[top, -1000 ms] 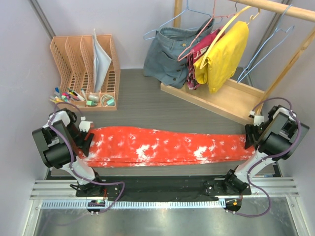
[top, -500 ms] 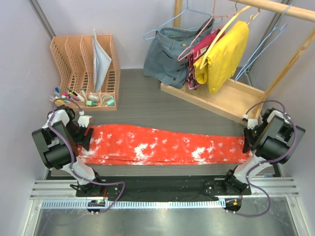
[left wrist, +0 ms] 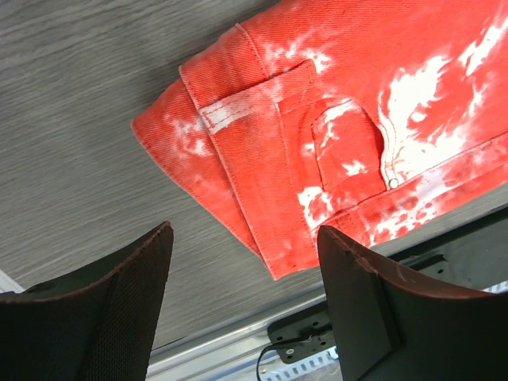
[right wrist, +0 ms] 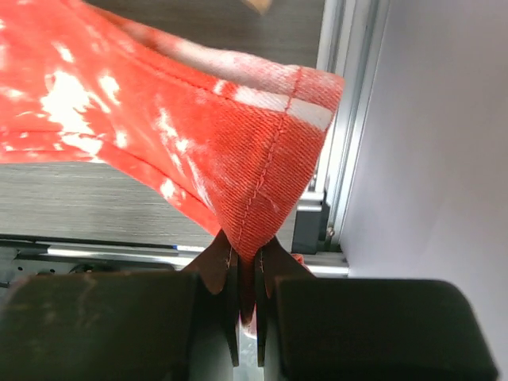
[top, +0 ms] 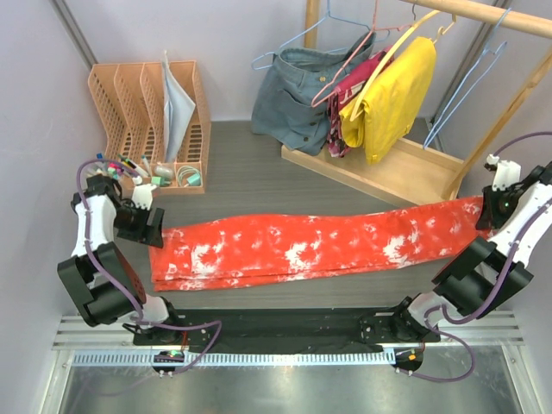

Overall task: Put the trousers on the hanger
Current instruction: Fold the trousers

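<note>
The red-orange trousers (top: 302, 248) with white splotches lie stretched across the dark table. Their right leg end is raised off the table by my right gripper (top: 485, 210). In the right wrist view that gripper (right wrist: 246, 262) is shut on the hem fold of the trousers (right wrist: 198, 151). My left gripper (top: 147, 226) hovers open just beyond the waist end, touching nothing. The left wrist view shows its jaws wide apart (left wrist: 244, 238), with the waistband and pocket of the trousers (left wrist: 317, 135) flat below. An empty light-blue wire hanger (top: 463, 93) hangs on the rail at the back right.
A wooden clothes rack (top: 379, 177) at the back right carries a grey-blue denim garment (top: 297, 95), a pink hanger and a yellow garment (top: 392, 99). An orange file organiser (top: 147, 112) with pens stands back left. Walls close both sides; a metal rail (top: 285, 332) runs along the near edge.
My right gripper has shut on the leg end and lifted it up and back to the right, tilting the trousers. My left arm has moved back, off the waist end.
</note>
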Motion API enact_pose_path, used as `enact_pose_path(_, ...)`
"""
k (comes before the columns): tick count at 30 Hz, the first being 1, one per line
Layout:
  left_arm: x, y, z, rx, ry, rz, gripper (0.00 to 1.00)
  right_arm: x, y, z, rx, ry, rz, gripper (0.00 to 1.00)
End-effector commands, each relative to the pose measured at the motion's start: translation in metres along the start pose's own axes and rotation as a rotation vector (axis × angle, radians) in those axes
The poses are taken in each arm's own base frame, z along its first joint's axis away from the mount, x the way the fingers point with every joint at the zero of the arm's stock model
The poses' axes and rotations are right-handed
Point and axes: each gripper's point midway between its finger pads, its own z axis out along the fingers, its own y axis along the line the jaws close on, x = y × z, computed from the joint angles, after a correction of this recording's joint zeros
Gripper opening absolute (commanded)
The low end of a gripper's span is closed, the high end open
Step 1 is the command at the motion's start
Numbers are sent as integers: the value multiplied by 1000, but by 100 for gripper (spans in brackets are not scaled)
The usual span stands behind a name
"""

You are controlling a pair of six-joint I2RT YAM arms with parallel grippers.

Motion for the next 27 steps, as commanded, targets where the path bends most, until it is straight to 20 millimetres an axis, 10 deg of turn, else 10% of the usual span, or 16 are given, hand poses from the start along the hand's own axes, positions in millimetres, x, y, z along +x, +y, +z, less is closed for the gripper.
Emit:
enact_pose_path(1, -2, -15, -1, 74, -29, -48, 73, -8, 51, -31, -186, -72, -44, 1)
enact_pose_path(11, 13, -33, 8, 224, 37, -321, 72, -35, 161, -57, -351, -272, -249, 1)
enact_pose_path(27, 57, -3, 14, 130, 167, -360, 66, -74, 285, -76, -687, -400, -271, 1)
